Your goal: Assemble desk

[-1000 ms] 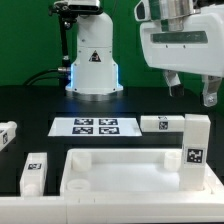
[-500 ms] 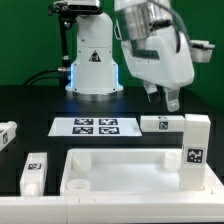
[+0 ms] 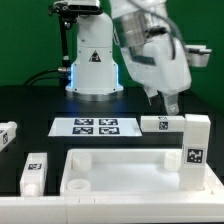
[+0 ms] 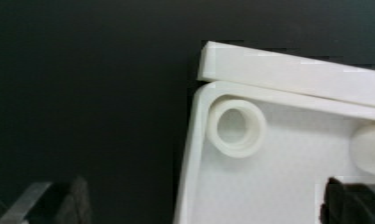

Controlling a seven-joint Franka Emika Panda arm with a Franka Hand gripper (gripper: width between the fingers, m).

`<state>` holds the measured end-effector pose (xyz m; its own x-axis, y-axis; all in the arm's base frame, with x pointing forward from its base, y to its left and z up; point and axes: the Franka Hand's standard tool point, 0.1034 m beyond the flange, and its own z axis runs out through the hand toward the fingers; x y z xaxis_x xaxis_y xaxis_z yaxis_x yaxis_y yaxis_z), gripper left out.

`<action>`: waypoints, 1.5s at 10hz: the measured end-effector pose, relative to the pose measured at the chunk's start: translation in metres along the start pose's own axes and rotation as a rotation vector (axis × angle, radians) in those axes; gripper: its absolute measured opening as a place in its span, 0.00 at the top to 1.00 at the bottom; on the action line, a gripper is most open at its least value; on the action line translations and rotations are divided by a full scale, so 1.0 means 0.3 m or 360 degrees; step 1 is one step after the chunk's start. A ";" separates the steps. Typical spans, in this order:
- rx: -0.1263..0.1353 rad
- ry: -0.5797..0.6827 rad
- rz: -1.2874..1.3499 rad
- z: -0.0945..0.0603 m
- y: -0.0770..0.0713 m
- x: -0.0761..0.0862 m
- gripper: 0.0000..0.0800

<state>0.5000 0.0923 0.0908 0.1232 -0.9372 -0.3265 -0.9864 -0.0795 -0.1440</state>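
The white rimmed tabletop [image 3: 130, 172] lies at the front of the black table. One corner of it, with a round socket [image 4: 234, 130], shows in the wrist view [image 4: 299, 150]. One tagged white leg [image 3: 195, 148] stands upright at the tabletop's right end. Another leg [image 3: 164, 124] lies just behind it. Two more legs lie at the exterior view's left, one beside the tabletop [image 3: 33, 172] and one at the edge [image 3: 7, 135]. My gripper [image 3: 162, 100] hangs in the air above the lying leg. It is open and empty, with its dark fingertips [image 4: 51, 200] spread wide around the gripper's midpoint [image 4: 202, 205].
The marker board [image 3: 95, 126] lies flat behind the tabletop. The white robot base [image 3: 93, 62] with a triangle mark stands at the back centre. A green backdrop closes the rear.
My gripper has swung from the upper right toward the exterior view's left, turned, and come a little lower. The desk parts have not moved.
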 end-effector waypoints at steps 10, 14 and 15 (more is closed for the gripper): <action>0.0092 -0.0678 0.0086 0.072 0.257 0.016 0.19; 0.0114 -0.0686 0.0078 0.075 0.263 0.023 0.19; 0.0159 -0.0779 0.0137 0.096 0.320 0.015 0.19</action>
<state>0.4090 0.0903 0.0488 0.1024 -0.6678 -0.7372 -0.9829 0.0461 -0.1782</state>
